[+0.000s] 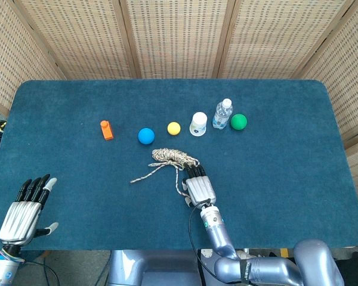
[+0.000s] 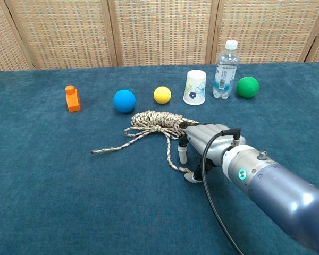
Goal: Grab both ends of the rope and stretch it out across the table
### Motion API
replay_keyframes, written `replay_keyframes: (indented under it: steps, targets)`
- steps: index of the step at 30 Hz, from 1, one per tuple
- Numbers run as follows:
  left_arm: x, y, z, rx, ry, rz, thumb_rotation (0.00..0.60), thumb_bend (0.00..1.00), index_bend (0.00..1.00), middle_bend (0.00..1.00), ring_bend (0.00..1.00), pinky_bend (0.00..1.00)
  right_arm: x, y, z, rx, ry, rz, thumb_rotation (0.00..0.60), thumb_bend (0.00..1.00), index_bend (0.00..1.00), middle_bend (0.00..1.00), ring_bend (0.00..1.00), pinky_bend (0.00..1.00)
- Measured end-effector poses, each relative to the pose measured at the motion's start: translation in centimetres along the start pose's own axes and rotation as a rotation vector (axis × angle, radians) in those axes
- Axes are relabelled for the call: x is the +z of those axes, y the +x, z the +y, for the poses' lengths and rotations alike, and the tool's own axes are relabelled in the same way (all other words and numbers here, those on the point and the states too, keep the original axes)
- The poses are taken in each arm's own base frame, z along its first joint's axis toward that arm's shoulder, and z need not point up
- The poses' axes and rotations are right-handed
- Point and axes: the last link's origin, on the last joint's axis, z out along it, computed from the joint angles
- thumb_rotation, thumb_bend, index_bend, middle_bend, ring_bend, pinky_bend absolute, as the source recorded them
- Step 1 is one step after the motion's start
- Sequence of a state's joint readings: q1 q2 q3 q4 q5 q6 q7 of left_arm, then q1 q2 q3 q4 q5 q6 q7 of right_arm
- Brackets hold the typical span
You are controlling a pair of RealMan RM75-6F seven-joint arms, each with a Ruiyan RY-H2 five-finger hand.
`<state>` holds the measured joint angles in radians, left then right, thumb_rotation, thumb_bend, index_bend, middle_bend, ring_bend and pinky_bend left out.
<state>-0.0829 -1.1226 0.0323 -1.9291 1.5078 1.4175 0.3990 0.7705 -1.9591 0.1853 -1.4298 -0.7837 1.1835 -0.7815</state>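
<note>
The speckled rope lies in a coil (image 1: 173,156) (image 2: 155,122) mid-table. One loose end (image 1: 132,181) (image 2: 93,152) trails left. The other strand runs toward me and ends (image 2: 187,173) beside my right hand. My right hand (image 1: 199,186) (image 2: 204,143) hangs palm-down over that strand, fingers (image 2: 183,154) pointing down at it and the thumb tip close to the rope's end. It holds nothing that I can see. My left hand (image 1: 25,208) rests open, fingers spread, at the near left corner, far from the rope; only the head view shows it.
Along the far side of the rope stand an orange block (image 1: 107,129), a blue ball (image 1: 146,136), a yellow ball (image 1: 174,127), a paper cup (image 1: 198,124), a water bottle (image 1: 223,113) and a green ball (image 1: 238,121). Wicker screens close off the back.
</note>
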Motion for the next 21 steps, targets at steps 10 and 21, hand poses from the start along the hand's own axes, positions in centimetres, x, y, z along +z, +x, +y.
replay_keyframes:
  steps: [10, 21]
  targets:
    - [0.00, -0.08, 0.11, 0.001, -0.001, -0.002, 0.600, 0.00, 0.00, 0.00, 0.00, 0.00, 0.08, -0.25, 0.14, -0.019, 0.008, 0.006, 0.600, 0.39, 0.54, 0.00, 0.00, 0.00]
    - [0.09, -0.11, 0.00, 0.000, 0.002, -0.006, 0.600, 0.00, 0.00, 0.00, 0.00, 0.00, 0.19, -0.31, -0.09, -0.068, 0.033, 0.047, 0.600, 0.44, 0.64, 0.00, 0.00, 0.00]
